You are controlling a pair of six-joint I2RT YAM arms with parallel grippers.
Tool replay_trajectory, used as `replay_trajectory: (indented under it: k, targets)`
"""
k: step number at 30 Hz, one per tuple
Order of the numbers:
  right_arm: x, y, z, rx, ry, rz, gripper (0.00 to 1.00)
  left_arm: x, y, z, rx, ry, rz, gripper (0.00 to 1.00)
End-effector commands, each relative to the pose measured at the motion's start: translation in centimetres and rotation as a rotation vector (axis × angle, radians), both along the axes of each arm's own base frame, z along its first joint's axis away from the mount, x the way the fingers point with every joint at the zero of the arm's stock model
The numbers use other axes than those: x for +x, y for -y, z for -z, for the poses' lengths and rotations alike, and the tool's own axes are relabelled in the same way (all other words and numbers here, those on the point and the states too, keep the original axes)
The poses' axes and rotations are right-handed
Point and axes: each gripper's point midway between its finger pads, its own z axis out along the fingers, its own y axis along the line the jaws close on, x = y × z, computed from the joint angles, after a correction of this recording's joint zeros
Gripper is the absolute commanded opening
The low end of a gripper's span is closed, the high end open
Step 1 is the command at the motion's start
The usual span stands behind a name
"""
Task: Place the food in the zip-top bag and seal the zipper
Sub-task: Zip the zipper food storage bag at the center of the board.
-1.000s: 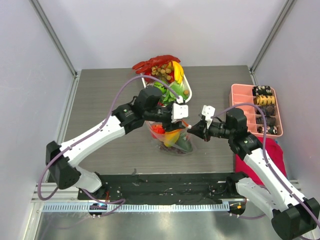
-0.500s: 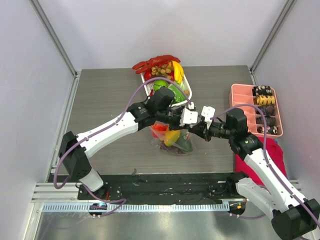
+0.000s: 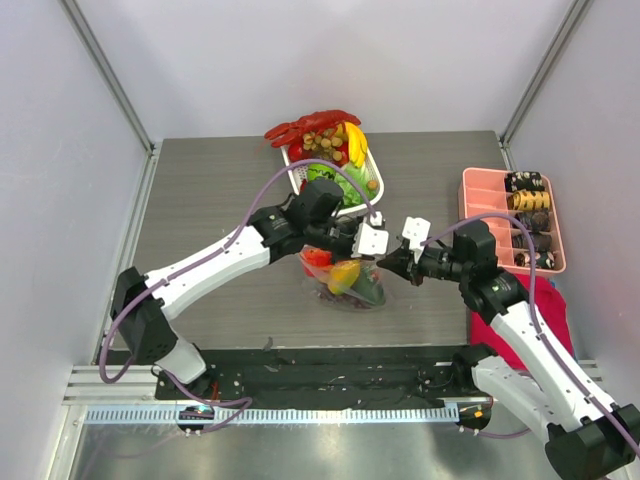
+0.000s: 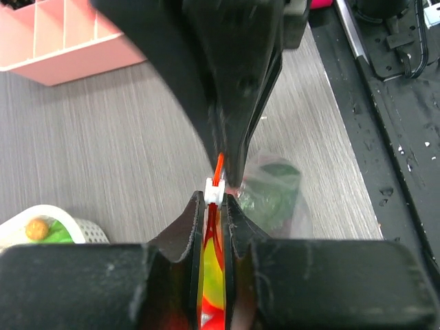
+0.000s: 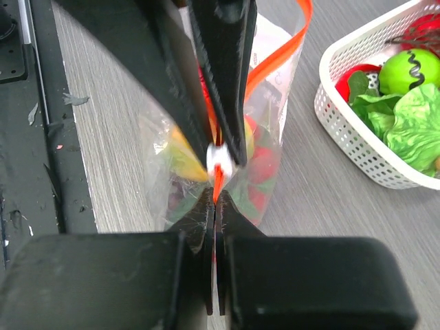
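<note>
1. The left end effector (image 4: 216, 201) is closed on the zipper (image 4: 220, 165) at its white slider (image 4: 214, 191). One finger bears on each side of the strip.
2. The right end effector (image 5: 214, 196) is fully closed. It pinches the free orange end of the zipper just beyond the slider.
3. The two end effectors meet tip to tip directly above the bag (image 3: 350, 285), with the slider between them.
4. The bag stands upright on the grey surface (image 3: 200, 200), near its centre. It sits just on the near side of the white basket (image 3: 376, 172), between the basket and the arm bases.
5. The food (image 3: 342, 275) inside the bag shows through the clear plastic as red, yellow and green pieces.
6. In the right wrist view, the orange strip curves up and away from the slider past the top of the bag. Whether the mouth is sealed along its whole length cannot be told.
7. The basket holds more toy items, including green leaves (image 5: 412, 127) and a yellow banana (image 3: 355, 142). A red lobster (image 3: 310, 127) lies over its far rim.
8. A pink divided tray (image 3: 468, 195) with dark and yellow patterned rolls sits at the right edge of the surface, well apart from the bag.
9. A magenta cloth (image 3: 550, 305) lies on the near side of the tray, beside the right arm.
</note>
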Motion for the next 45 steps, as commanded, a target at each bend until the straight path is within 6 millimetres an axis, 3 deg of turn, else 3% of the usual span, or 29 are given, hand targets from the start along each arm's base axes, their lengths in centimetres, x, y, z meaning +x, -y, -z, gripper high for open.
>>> replay_trajectory:
  k: [1,10,26,40,45]
  targets:
    - [0.0,0.1,-2.3,0.017,0.087,-0.001,0.01,3.0,-3.8,-0.4,0.033,0.017,-0.138,0.03]
    - [0.4,0.7,-2.1,0.002,0.102,0.042,0.01,5.9,-9.2,0.6,0.113,0.017,-0.276,0.03]
    - [0.5,1.6,-2.2,-0.009,0.136,0.098,0.01,9.0,-19.2,1.7,0.189,-0.002,-0.507,0.03]
    - [0.9,1.5,-2.2,-0.011,0.14,0.097,0.01,8.4,-22.8,3.2,0.226,-0.013,-0.546,0.05]
    - [1.0,1.2,-2.5,0.001,0.142,0.091,0.01,8.2,-22.7,3.2,0.206,-0.024,-0.53,0.06]
